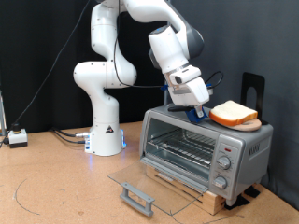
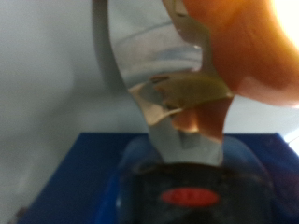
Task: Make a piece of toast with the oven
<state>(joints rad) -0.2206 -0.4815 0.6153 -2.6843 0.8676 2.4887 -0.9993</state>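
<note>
The oven (image 1: 201, 149) stands on the table at the exterior view's right, its glass door (image 1: 140, 182) folded down flat and its wire rack (image 1: 182, 145) bare. The piece of toast (image 1: 234, 115), pale with an orange-brown crust, is level with the oven's top at its right end. My gripper (image 1: 201, 105) is over the oven's top, at the toast's left edge, shut on it. In the wrist view a finger (image 2: 154, 56) presses against the orange crust (image 2: 234, 56). A blue part of my gripper lies below it.
The oven rests on a light-wood board (image 1: 201, 194). A black upright stand (image 1: 254, 89) is behind the oven at the right. The robot's white base (image 1: 105, 131) stands left of the oven, with cables and a small white box (image 1: 17, 137) at the far left.
</note>
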